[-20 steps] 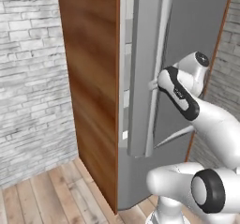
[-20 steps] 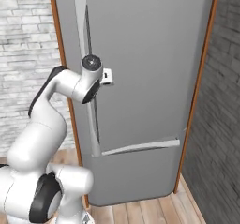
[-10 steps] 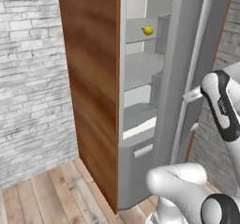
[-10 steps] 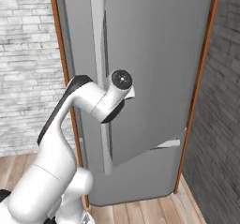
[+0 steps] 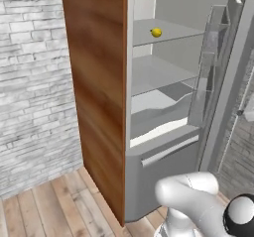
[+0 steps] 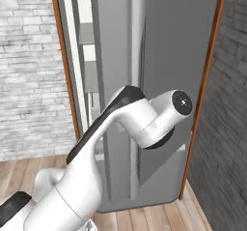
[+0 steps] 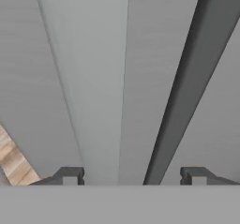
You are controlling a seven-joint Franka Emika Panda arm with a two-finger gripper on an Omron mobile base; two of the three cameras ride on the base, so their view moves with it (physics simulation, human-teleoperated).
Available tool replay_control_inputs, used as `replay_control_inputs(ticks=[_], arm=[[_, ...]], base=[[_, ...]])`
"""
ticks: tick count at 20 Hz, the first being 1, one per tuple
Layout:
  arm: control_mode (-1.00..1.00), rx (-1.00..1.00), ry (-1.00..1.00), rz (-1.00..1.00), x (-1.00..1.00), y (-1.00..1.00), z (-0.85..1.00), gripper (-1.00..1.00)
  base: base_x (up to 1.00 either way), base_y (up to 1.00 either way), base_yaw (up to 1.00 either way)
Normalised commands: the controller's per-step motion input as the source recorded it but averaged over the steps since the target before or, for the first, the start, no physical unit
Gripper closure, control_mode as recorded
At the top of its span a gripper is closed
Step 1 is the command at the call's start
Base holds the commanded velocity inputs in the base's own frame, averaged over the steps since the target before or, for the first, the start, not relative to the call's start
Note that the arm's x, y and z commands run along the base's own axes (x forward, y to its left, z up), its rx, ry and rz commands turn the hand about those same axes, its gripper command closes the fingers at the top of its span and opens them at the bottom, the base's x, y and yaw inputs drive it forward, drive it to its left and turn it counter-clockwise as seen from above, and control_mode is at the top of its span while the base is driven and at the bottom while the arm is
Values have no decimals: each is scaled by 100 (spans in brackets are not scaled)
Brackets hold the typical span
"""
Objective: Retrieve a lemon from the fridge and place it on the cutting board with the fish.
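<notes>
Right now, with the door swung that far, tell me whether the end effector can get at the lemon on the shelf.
Probably not yet. The lemon sits exposed on an upper shelf of the open fridge, but the end effector is open and faces the door's outer side, so the arm must first come round the door edge.

The fridge top and door run past the frame's edge.

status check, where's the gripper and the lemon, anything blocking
Gripper open, fingertips apart, facing the grey fridge door up close. Fridge open, lemon on an upper shelf, untouched. Door swung wide, nothing seen in front of the lemon.
</notes>
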Motion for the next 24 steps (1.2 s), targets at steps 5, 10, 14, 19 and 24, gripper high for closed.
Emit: replay_control_inputs(ticks=[5, 10, 14, 19, 24], arm=[[-100, 0, 4, 8, -31, -67, 0, 100], [-100, 0, 0, 1, -18, 0, 0, -100], [-100, 0, 0, -5, -66, 0, 0, -100], [-100, -1, 0, -16, -42, -16, -1, -100], [-100, 0, 0, -19, -25, -7, -1, -100]], base=[[0, 0, 0], [0, 0, 0], [0, 0, 0], [0, 0, 0], [0, 0, 0]])
